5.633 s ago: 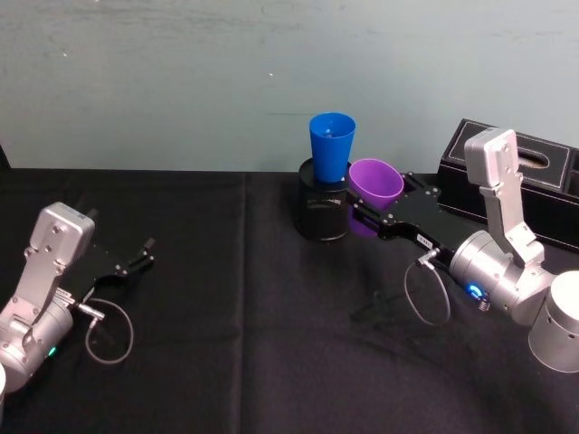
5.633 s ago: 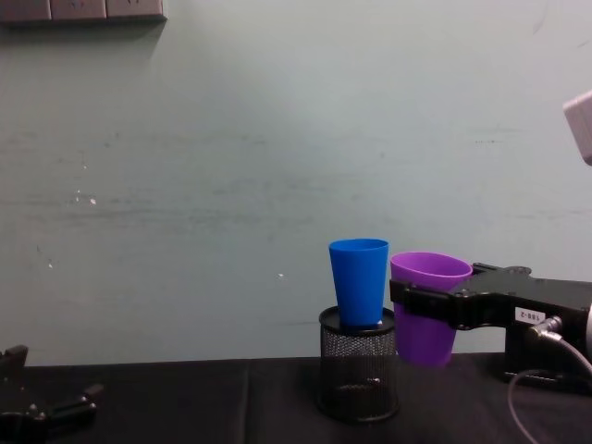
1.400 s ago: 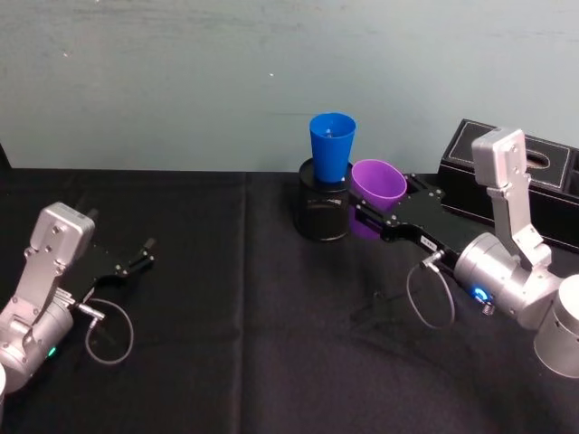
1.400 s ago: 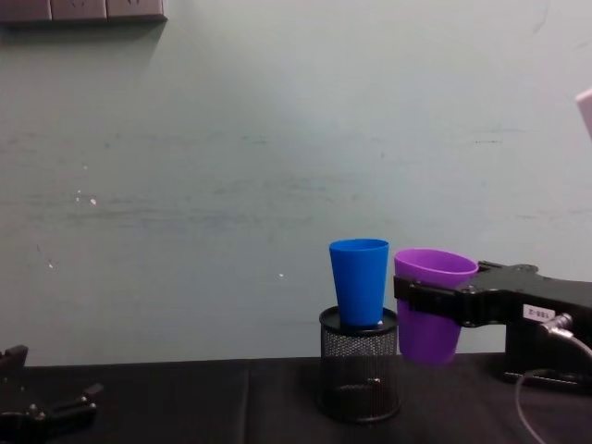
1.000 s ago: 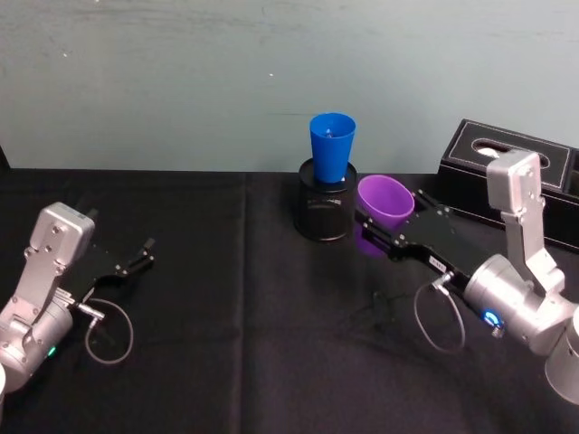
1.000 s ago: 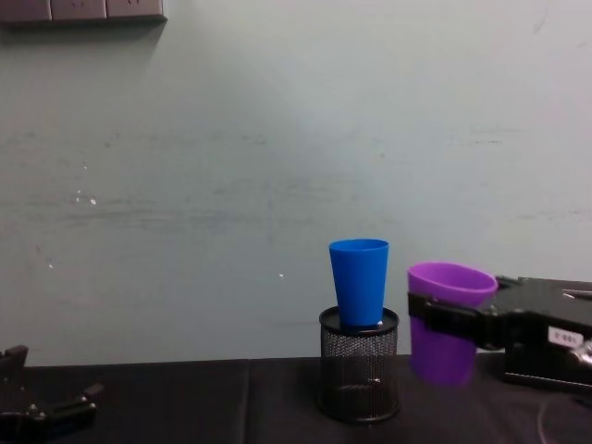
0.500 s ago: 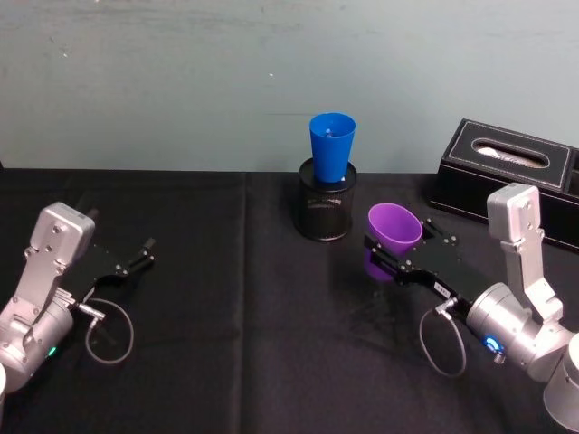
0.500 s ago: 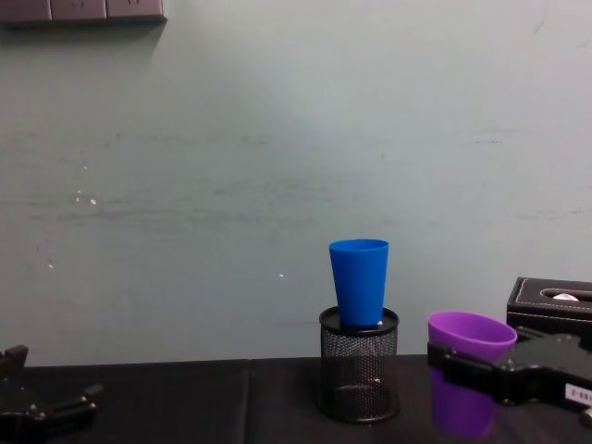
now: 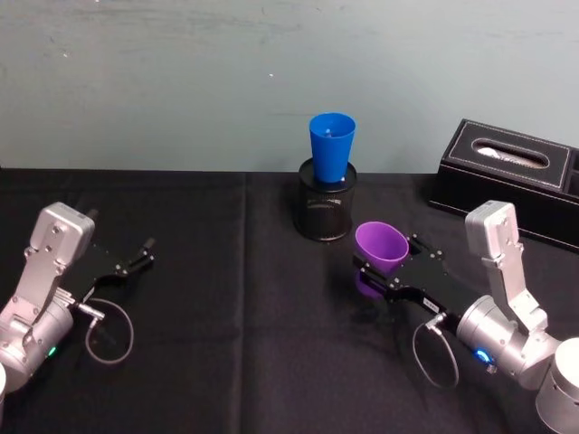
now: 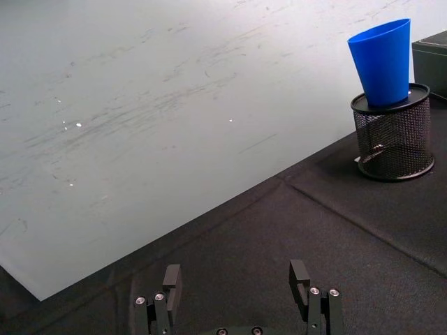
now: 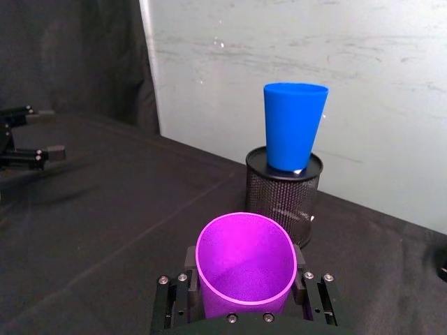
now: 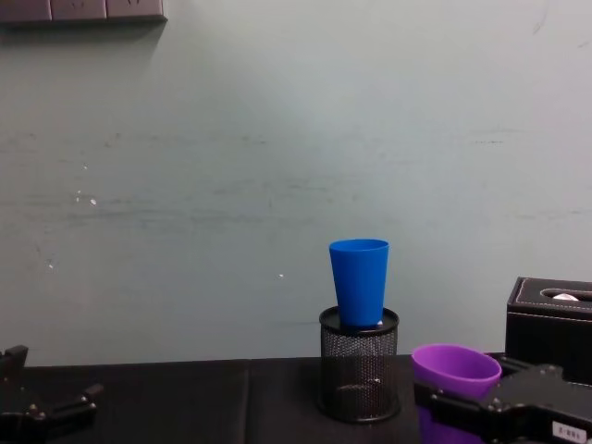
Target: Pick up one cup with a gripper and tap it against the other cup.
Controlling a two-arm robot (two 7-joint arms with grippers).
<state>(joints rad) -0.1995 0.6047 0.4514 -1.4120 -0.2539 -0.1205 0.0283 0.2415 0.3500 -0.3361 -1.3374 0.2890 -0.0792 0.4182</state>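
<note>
The purple cup sits upright in my right gripper, mouth up, just right of centre in the head view and low at the right edge of the chest view. My jaws are clenched on its wall from both sides, below the rim. Whether its base touches the black table I cannot tell.

What the coming move turns on is setting the purple cup down. The blue cup lies ahead of my claw and a little to the left, toward the upper middle of the head frame, and it is higher: it stands upright with its narrow base resting on the flat, closed top of the upturned black mesh pen holder. In the right wrist view it rises directly beyond the purple rim, clearly apart from it. Both cups have their long axes vertical, so I judge setting mine down needs a lowering and an opening of my jaws, base toward the table. My right arm is far the nearer one.

My left gripper rests at the left edge of the head view, fingers spread and empty, well apart from both cups.

A small white label on my claw carries writing too small to read. A black tissue box stands at the upper right, unmarked so far as I can see.
</note>
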